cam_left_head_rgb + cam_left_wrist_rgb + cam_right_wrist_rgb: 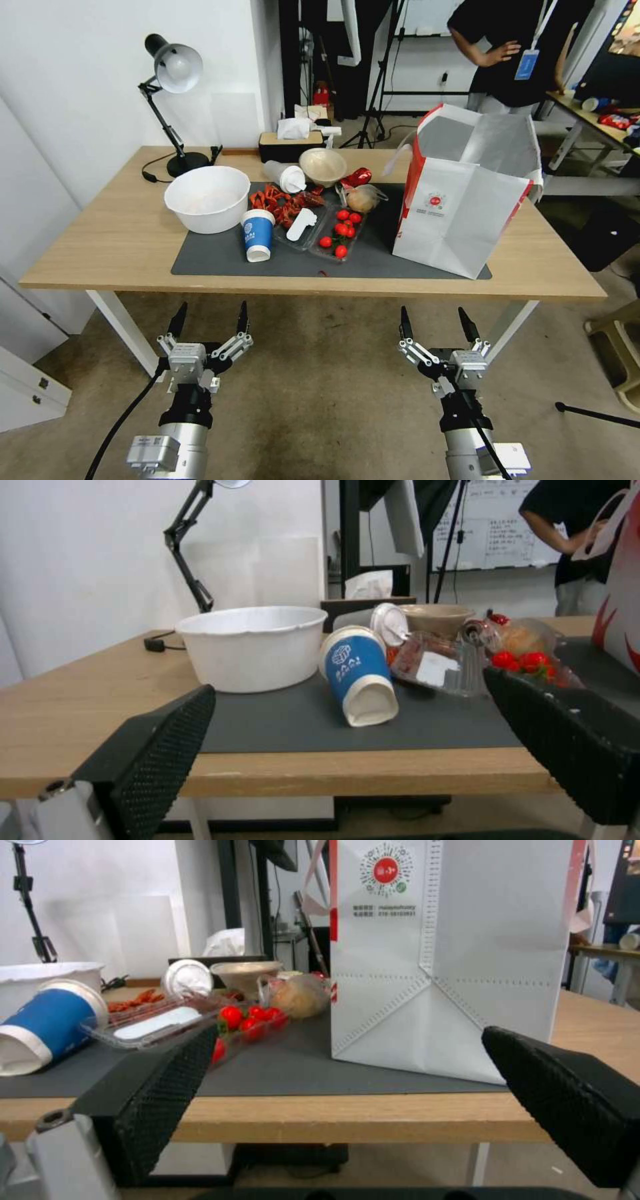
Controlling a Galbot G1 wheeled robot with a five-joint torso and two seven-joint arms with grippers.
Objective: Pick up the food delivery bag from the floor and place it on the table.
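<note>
The food delivery bag [467,193], white with red edges and a round red logo, stands upright and open on the right part of the table [100,247], on the dark grey mat [373,263]. The right wrist view shows the bag [453,955] close ahead. My left gripper [210,319] and right gripper [435,323] both hang open and empty above the floor [320,400], in front of the table's near edge. The right gripper [347,1060] is level with the tabletop edge, short of the bag.
On the mat lie a white bowl [207,198], a tipped blue cup [257,233], clear trays with crayfish and cherry tomatoes [340,233], and a beige bowl [323,165]; a tissue box [290,143] stands behind the mat. A desk lamp [170,100] stands at the back left. A smaller desk [593,123] stands at the right.
</note>
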